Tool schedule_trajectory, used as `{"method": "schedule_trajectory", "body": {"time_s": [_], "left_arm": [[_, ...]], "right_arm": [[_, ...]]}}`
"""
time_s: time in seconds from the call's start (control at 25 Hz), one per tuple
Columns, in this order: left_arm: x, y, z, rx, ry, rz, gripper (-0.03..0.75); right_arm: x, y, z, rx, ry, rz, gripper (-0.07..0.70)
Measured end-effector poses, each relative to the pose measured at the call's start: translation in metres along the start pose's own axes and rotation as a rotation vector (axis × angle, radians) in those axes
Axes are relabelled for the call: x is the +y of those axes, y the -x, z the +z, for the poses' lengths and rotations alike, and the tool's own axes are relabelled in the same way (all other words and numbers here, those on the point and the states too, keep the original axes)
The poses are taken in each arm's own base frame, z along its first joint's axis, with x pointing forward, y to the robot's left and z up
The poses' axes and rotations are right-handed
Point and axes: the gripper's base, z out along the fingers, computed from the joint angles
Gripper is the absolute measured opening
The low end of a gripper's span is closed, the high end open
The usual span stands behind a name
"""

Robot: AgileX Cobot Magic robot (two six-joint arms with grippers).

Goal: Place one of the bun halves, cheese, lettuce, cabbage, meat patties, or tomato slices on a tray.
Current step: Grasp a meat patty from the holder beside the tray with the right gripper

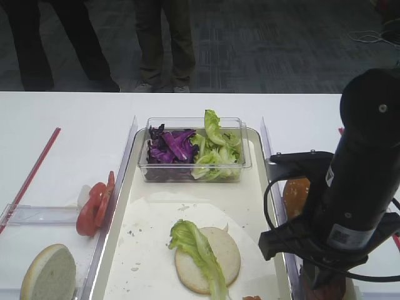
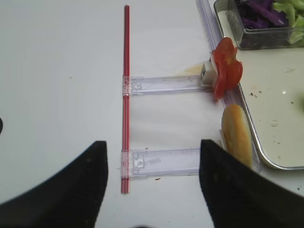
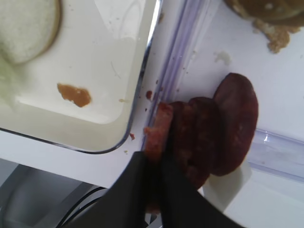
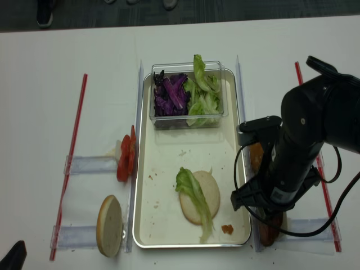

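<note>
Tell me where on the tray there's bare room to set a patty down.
Free: the tray's left strip beside the bun half, and the band between that bun and the clear tub. Crowded: the far end, filled by the tub, and the near right corner, with a sauce smear close to the bun and its lettuce leaf.

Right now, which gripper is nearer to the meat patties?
The right. The right gripper is shut on the end patty of the meat patties beside the tray; the left gripper hovers open across the tray, off its near left corner.
</note>
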Motion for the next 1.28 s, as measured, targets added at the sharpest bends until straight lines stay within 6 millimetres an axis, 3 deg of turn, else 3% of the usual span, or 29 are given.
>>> {"method": "schedule_trajectory", "body": {"time_s": [0.96, 1.28], "left_arm": [[0.000, 0.000, 0.000, 0.000, 0.000, 0.000, 0.400], [0.000, 0.000, 0.000, 0.000, 0.000, 0.000, 0.400]], "right_arm": [[0.004, -0.019, -0.036, -0.115, 0.055, -0.024, 0.111], [0.005, -0.021, -0.037, -0.100, 0.074, 0.015, 0.109]]}}
